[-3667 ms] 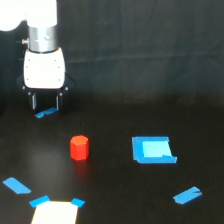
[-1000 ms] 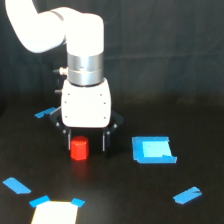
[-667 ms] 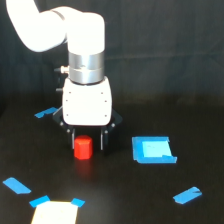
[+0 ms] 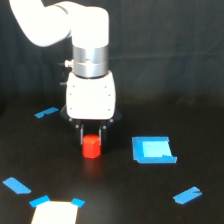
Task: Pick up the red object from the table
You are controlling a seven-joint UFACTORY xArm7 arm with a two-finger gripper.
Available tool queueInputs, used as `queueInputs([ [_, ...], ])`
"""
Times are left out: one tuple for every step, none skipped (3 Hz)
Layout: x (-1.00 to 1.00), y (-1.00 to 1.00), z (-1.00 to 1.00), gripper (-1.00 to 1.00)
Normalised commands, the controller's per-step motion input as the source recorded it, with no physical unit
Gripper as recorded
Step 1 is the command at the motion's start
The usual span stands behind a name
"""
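Observation:
The red object [image 4: 91, 147], a small red-orange block, sits on the black table [image 4: 150, 200] directly under the white arm. My gripper [image 4: 92, 136] has come down over it, with a dark finger on each side of the block's upper part. The fingers look closed against its sides. The block's lower half shows below the fingertips and seems to rest on the table.
A blue square patch [image 4: 153, 150] lies just to the exterior view's right of the block. Blue tape strips lie at the back left [image 4: 46, 112], front left [image 4: 16, 186] and front right [image 4: 187, 195]. A pale rectangle with blue corners [image 4: 55, 213] is at the front edge.
The fingers have drawn in from a wide stance to the block's sides. The block has shifted slightly toward the exterior view's right and now sits centred between them.

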Motion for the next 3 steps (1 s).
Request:
queueInputs([
  [0.31,-0.51,0.99,-0.88],
  [0.92,-0.07,1.0,-0.41],
  [1.0,-0.21,0.99,-0.2],
])
